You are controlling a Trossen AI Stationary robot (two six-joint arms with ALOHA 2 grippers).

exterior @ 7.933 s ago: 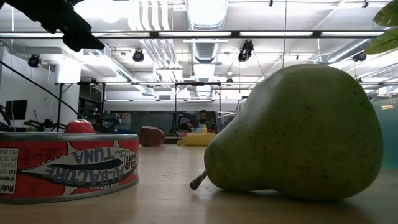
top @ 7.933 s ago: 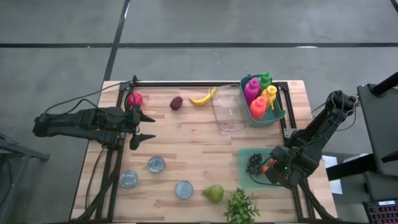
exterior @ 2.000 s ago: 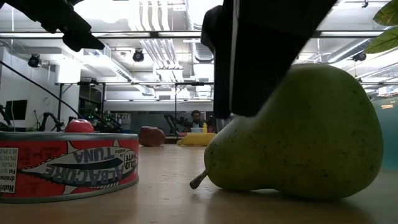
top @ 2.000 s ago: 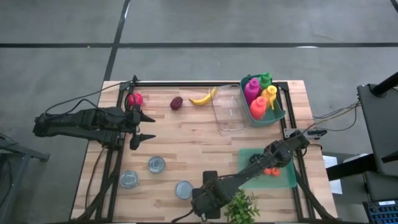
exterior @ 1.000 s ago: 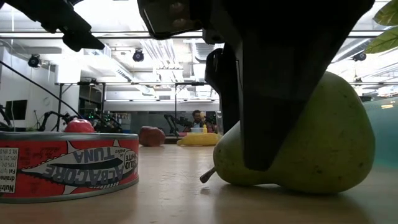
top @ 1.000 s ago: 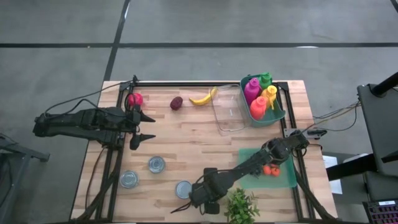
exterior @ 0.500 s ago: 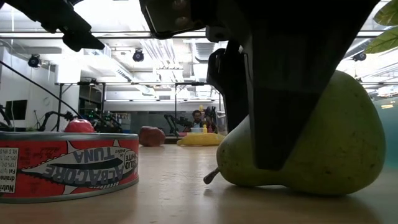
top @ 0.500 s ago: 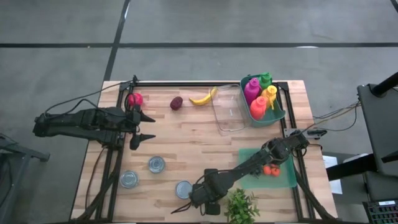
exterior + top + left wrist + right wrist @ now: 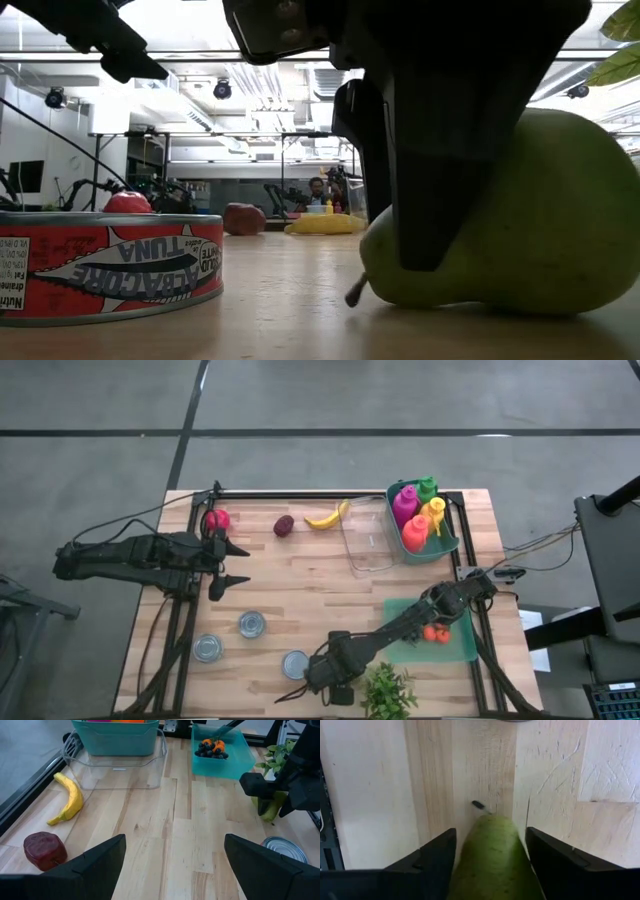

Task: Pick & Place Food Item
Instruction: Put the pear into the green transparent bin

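Pear (image 9: 492, 855): green, speckled skin, short dark stem, lying on its side on the wooden table (image 9: 300, 590) near the front edge, between the tuna can (image 9: 295, 664) and the leafy green sprig (image 9: 388, 693).

Right gripper (image 9: 490, 857): down over the pear, one dark finger on each flank; whether the fingers pressed the skin or stood just clear of it could not be told. In the low view a finger (image 9: 430, 170) stood in front of the fruit.

Left gripper (image 9: 228, 566): fingers spread wide, holding nothing, above the table's left side.

Tuna cans: three round metal tins with flat lids; the nearest bore a red printed label (image 9: 110, 265).

Green tray (image 9: 220, 757): translucent, flat, carrying dark berries and orange pieces.

Clear plastic bin (image 9: 366, 535): shallow, rounded corners.

Teal basket (image 9: 425, 520): holding pink, orange, yellow and green bottles.

Banana (image 9: 327, 516): yellow, curved, at the far edge. Dark red fruit (image 9: 284, 525) beside it; red fruit (image 9: 217, 519) at the far left.
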